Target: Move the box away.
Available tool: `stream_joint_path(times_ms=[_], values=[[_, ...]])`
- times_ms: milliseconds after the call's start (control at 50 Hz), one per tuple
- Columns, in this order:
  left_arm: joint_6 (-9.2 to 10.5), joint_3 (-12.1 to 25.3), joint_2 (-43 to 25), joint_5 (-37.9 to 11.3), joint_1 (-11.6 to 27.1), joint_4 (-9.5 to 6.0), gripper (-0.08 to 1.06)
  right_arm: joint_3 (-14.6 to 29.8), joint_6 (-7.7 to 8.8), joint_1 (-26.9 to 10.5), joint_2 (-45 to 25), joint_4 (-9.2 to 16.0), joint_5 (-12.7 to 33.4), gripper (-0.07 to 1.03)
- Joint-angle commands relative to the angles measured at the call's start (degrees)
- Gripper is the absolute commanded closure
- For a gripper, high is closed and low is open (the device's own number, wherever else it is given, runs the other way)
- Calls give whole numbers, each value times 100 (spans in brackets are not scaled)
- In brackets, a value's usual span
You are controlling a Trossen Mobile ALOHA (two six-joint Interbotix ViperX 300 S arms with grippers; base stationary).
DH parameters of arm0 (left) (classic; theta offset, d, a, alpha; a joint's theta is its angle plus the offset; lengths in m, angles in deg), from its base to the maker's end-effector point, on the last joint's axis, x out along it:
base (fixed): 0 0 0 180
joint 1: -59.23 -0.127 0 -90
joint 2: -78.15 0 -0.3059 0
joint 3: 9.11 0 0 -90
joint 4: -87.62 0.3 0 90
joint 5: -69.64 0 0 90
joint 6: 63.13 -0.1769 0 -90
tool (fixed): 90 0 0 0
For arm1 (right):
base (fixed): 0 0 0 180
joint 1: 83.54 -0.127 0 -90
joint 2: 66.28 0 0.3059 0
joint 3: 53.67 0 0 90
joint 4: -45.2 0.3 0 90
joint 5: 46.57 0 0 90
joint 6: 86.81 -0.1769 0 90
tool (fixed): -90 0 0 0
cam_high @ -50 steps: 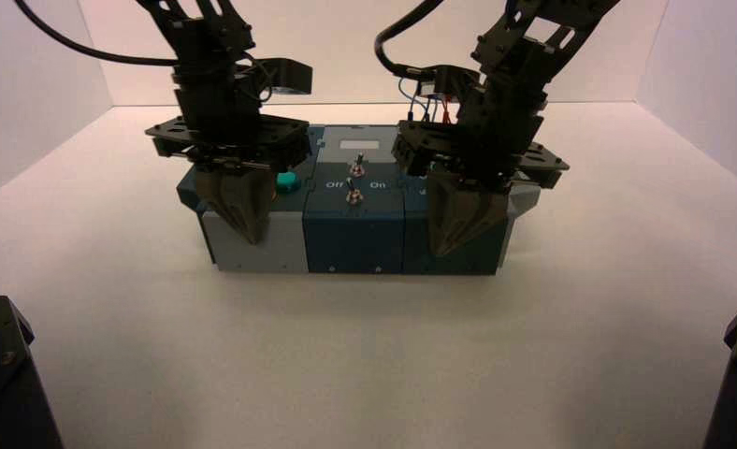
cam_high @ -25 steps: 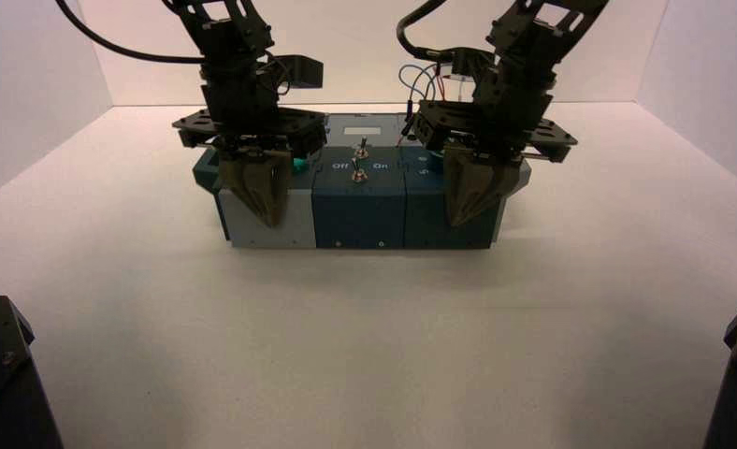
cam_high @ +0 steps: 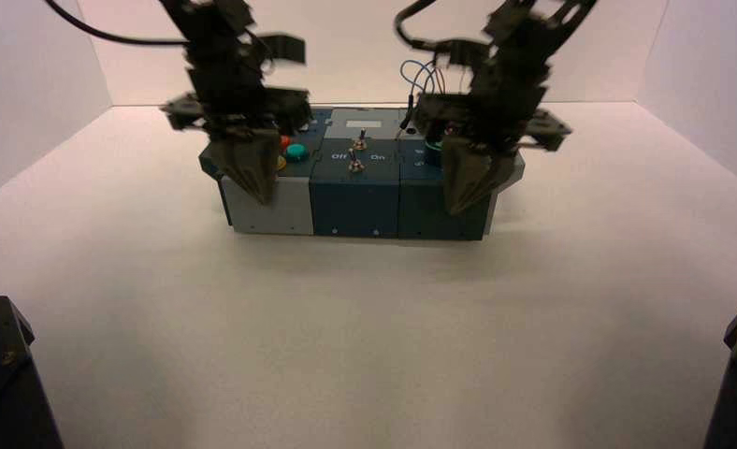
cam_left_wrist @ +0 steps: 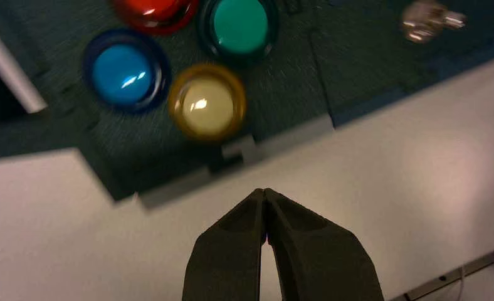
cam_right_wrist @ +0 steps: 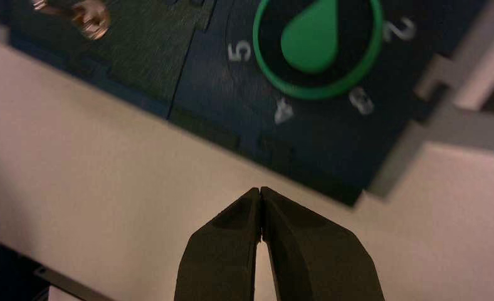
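On the far part of the pale worktop (cam_high: 365,337), toward the back wall (cam_high: 570,56), lies the box (cam_high: 354,208), its front side facing the robot. As for the progress, I judge that the pushing is well advanced: much worktop lies between the box and the robot. Whether some more distance is wanted, I cannot tell; perhaps only a small push is left, and then the arms can draw back. The left gripper (cam_left_wrist: 263,191) is at the left part of the front side, near the yellow button (cam_left_wrist: 208,106) — its fingers are together, with nothing between them. The right gripper (cam_right_wrist: 261,190) is at the right part of the front side, near the green knob (cam_right_wrist: 313,41), and its fingers are together also, holding nothing. Whether the tips touch the front side or stand just beside it, I cannot tell — a push must stay even on both sides, or the box could turn.
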Motion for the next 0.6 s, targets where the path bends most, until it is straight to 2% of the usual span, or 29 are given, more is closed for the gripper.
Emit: stream_joint_path(times_ms=[20,200,600], values=[[44,-246,844,44,-18,-18,101,-264,18,-18,721,18,-44,99],[105,-448,1521,-9,-18,-18,101,-536,18,-18,1397,18,9,99],[88,-439,1573,-9,-18,26,101,-650,88,-53,1714,0,62,99]])
